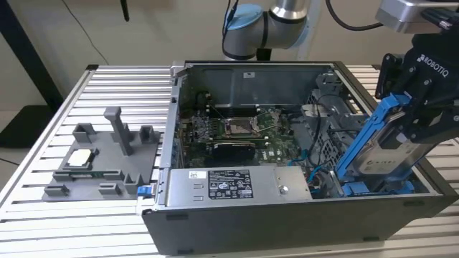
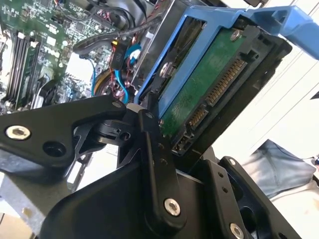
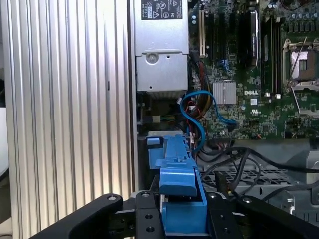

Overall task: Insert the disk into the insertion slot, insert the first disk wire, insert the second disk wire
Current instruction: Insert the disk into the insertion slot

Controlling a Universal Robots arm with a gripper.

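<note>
- The disk [image 1: 384, 161], in its blue carrier, hangs tilted over the open computer case [image 1: 272, 226].
- The pincer [image 1: 407, 124] clamps it.
- Its lower end is near the insertion slot [image 1: 373, 189].

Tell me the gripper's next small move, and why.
Probably ease the disk down along its tilt. The gripper holds it by the upper end, leaning over the case. Its lower end is close to the slot, and most of the disk stands above it, not yet seated.
</note>
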